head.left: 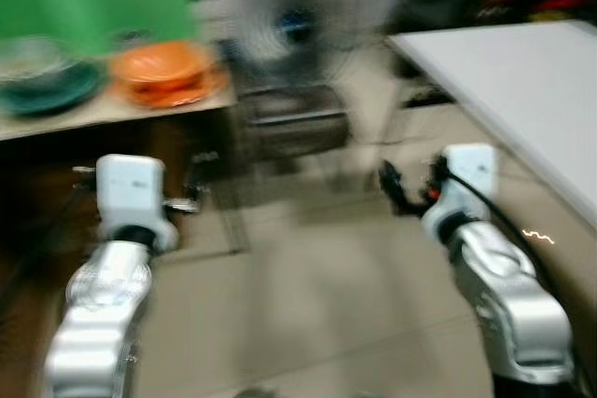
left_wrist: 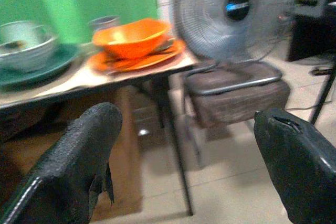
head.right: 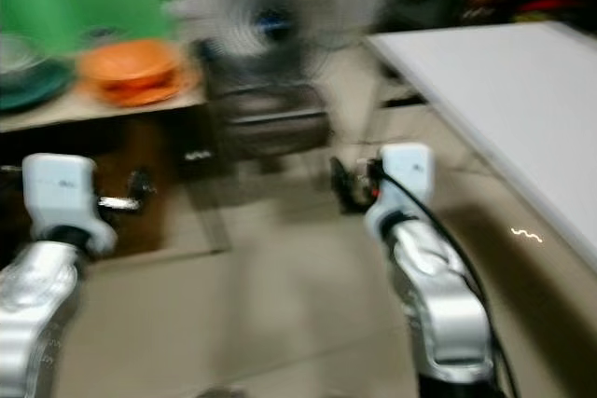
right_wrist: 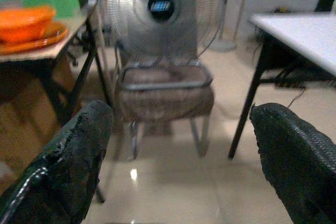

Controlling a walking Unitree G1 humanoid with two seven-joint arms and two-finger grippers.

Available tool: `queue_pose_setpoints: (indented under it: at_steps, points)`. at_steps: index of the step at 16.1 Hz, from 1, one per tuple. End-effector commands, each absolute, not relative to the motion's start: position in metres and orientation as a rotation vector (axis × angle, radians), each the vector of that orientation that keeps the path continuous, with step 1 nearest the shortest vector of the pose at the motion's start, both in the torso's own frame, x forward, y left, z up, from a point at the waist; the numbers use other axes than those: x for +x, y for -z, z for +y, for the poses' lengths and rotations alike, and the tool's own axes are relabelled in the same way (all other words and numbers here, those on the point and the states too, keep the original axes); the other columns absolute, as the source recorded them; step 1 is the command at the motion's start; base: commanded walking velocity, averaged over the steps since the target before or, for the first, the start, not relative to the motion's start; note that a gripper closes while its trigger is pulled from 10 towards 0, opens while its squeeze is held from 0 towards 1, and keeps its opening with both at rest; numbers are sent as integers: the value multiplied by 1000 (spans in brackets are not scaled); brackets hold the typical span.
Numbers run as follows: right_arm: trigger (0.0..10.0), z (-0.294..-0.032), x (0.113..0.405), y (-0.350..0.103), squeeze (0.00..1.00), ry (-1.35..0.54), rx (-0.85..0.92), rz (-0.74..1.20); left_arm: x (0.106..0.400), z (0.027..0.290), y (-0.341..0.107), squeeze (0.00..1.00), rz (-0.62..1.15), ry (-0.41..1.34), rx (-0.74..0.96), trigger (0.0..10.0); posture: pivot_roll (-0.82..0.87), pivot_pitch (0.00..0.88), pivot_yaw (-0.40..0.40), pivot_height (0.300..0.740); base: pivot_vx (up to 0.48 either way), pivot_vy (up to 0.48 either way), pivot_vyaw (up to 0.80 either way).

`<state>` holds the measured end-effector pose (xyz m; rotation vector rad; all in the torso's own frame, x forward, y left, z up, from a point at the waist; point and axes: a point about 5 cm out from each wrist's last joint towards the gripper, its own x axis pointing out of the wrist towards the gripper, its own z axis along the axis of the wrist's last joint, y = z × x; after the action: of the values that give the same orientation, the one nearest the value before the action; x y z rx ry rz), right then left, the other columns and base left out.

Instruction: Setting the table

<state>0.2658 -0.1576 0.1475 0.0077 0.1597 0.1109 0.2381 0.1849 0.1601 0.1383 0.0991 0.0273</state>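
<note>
Both the left gripper (left_wrist: 184,166) and right gripper (right_wrist: 178,161) are spread apart, empty. The orange plastic bowl (head.left: 160,64) on its orange plate (head.left: 173,90) sits upper left on the wooden side table (head.left: 112,111). Blurred walking risks clipping the grey pedestal fan (right_wrist: 161,11) at centre frame.

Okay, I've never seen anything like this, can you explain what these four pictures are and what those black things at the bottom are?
This is a walking humanoid robot with two silver arms. The two blurred pictures come from cameras on its head, looking down at its own arms. The other two come from cameras on its wrists; the black shapes are the fingers of each pincer. The left pincer and right pincer are both open and hold nothing. On the wooden table to its left sit an orange bowl on an orange plate, and a pale bowl on a green plate. A fan stands on a chair ahead; a white table is to its right.
</note>
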Motion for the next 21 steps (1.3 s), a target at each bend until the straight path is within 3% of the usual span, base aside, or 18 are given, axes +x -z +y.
queue_pose_setpoints:
  at_steps: [1,6,13,21]
  points:
    - [10000,-153,267,-153,1000,-128,19,131,241,189,-166,0,82,-34,164,10000,46,0,28,740,0,0,800]
    - [10000,-157,267,-152,1000,-85,17,119,246,186,-168,0,71,-7,204,10000,45,0,48,740,0,-384,745]
    - [10000,-169,271,-158,1000,34,-29,81,249,177,-166,0,60,19,142,10000,27,0,56,740,0,0,0]
    - [10000,-163,273,-158,1000,23,-13,72,248,177,-168,0,46,33,150,10000,40,0,43,740,327,0,0]
